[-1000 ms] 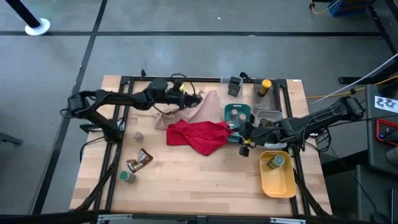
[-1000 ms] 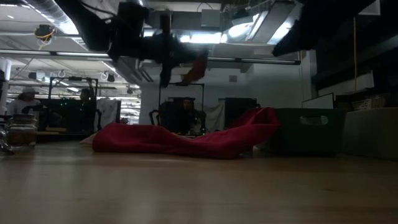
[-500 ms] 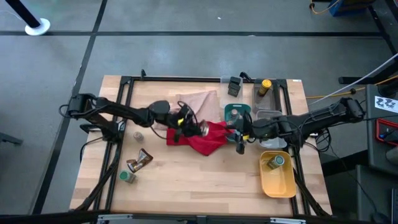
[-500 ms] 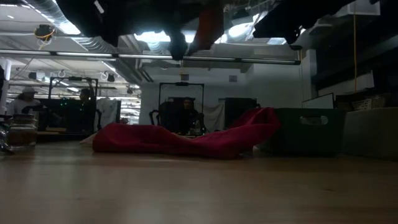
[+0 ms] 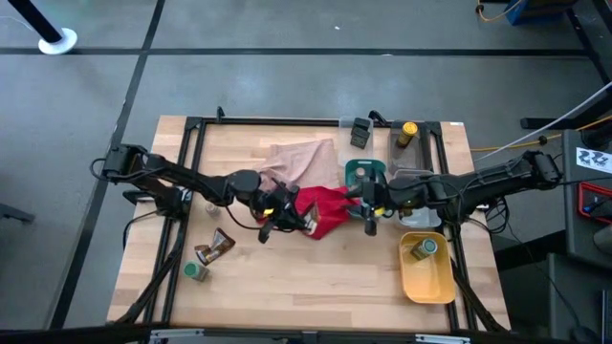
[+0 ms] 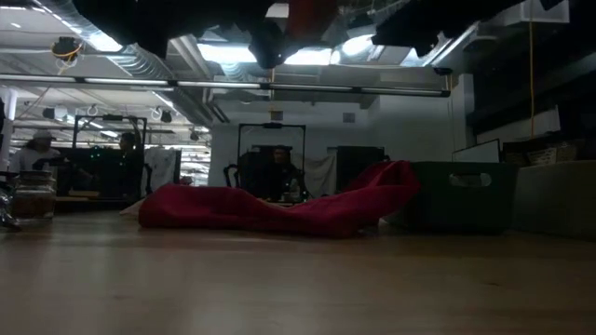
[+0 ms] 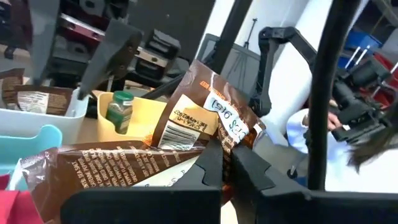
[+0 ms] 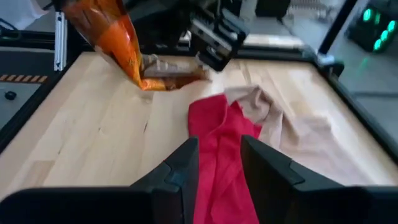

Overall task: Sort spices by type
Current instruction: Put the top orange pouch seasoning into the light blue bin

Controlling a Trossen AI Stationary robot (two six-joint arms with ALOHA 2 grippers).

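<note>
My left gripper [image 5: 287,218] hangs over the left end of the red cloth [image 5: 330,205], shut on one crinkly brown-orange sachet [image 7: 186,118], which also shows in the right wrist view [image 8: 115,37]. My right gripper [image 5: 368,215] is open and empty at the red cloth's right end, beside the teal tray [image 5: 365,172]. Another sachet [image 5: 218,245] and two small jars [image 5: 197,271] [image 5: 211,207] lie on the table's left part. A green-lidded jar [image 5: 424,248] stands in the yellow tray [image 5: 430,277]. A yellow-capped bottle [image 5: 408,132] stands at the far right. My left gripper pinches the sachet between its two fingers, around its middle. The rest of the sachet sticks out past the fingertips. It is lifted clear of the table and the cloth.
A beige cloth [image 5: 298,158] lies flat beyond the red cloth. A clear tray [image 5: 413,178] stands right of the teal one. A dark frame [image 5: 191,134] runs round the table. Bare wood lies along the near edge. People show in the room behind the table.
My left gripper has come from over the beige cloth toward the table's near edge and a little right, carrying the sachet, and now hangs over the red cloth's left end. My right gripper has shifted slightly toward the table's left.
</note>
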